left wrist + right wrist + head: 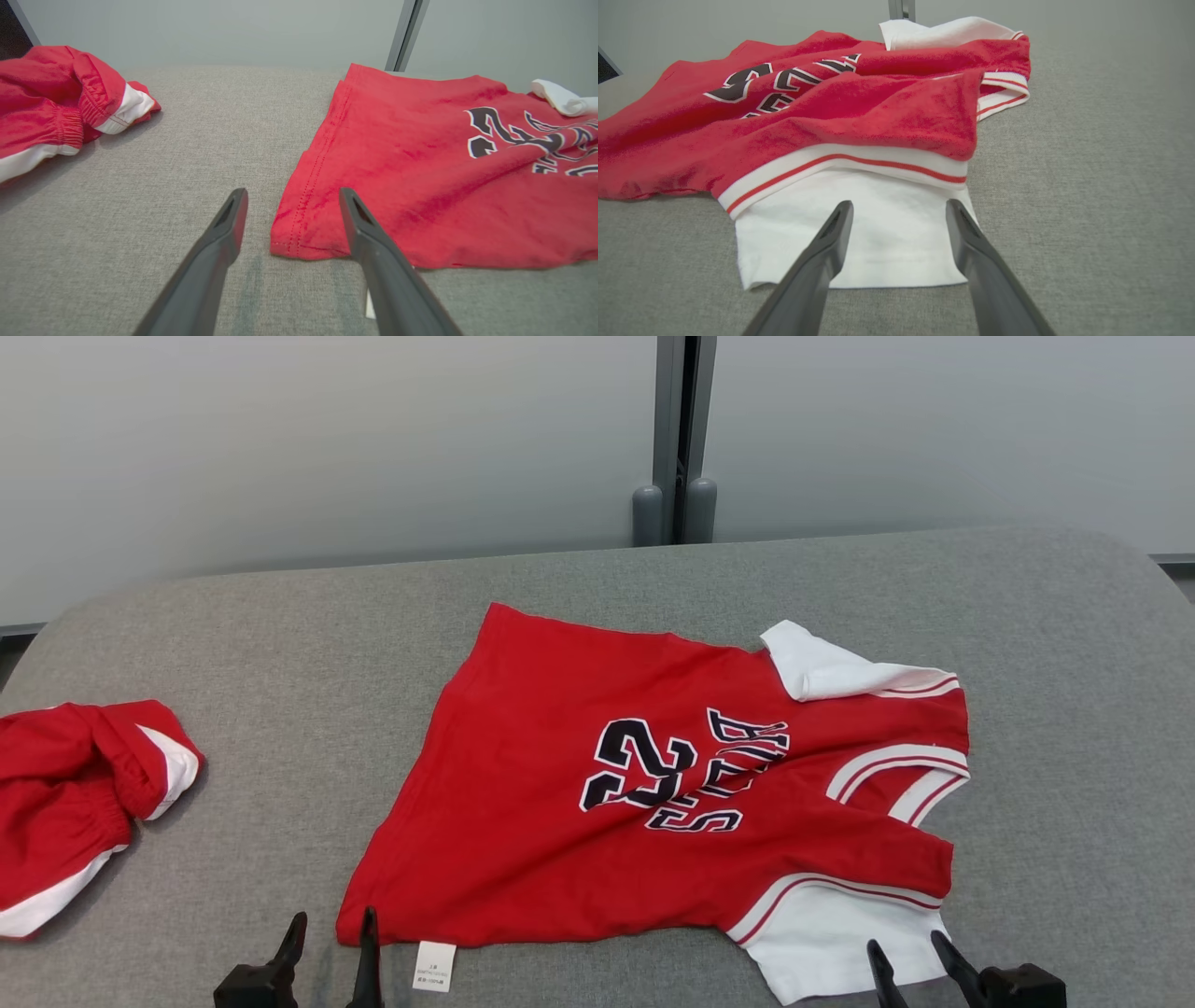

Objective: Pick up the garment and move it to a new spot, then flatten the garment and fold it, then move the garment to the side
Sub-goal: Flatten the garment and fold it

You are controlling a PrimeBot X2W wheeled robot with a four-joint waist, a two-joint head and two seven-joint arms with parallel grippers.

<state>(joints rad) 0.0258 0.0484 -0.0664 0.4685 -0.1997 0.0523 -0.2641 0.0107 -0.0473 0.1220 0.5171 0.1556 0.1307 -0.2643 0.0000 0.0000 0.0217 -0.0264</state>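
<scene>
The garment [653, 784] is a red jersey with dark "22" lettering and white sleeves, lying mostly spread on the grey table, its collar end to the right and rumpled. My left gripper [334, 933] stands open at the near hem corner [299, 233], one finger on each side of the corner, holding nothing. My right gripper [907, 957] is open over the near white sleeve [859, 233], empty. In the right wrist view the jersey [822, 116] is creased, with a red fold lying over the sleeve's striped band.
A second red and white garment [65, 803] lies bunched at the table's left edge, also seen in the left wrist view [56, 102]. The grey padded table [280, 644] ends in a rounded far edge before a pale wall with a grey post [674, 439].
</scene>
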